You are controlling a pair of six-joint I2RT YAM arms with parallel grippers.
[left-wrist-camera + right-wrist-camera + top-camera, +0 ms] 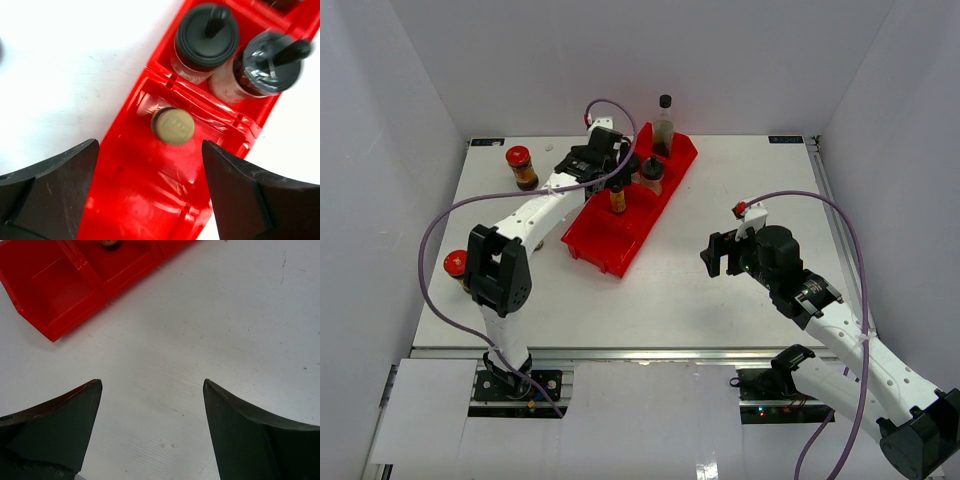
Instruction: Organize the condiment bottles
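So, a slim tan-capped bottle (173, 126) stands upright in a middle compartment of the red tray (125, 210), at the centre of the left wrist view. A black-capped shaker (206, 37) and a second shaker (270, 65) share the compartment above it. In the top view, a tall clear bottle (664, 125) fills the tray's upper end. One red-lidded jar (520, 165) sits upper left on the table (690, 300), and another jar (455, 264) sits mid-left. The left gripper (149, 145) gapes wide over the tray, holding nothing. The right gripper (151, 385) is equally wide over bare table.

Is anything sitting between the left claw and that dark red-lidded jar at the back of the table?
Nothing visible does. Only bare white table separates the left claw from the dark red-lidded jar. The long red plastic tray lies on the claw's other side.
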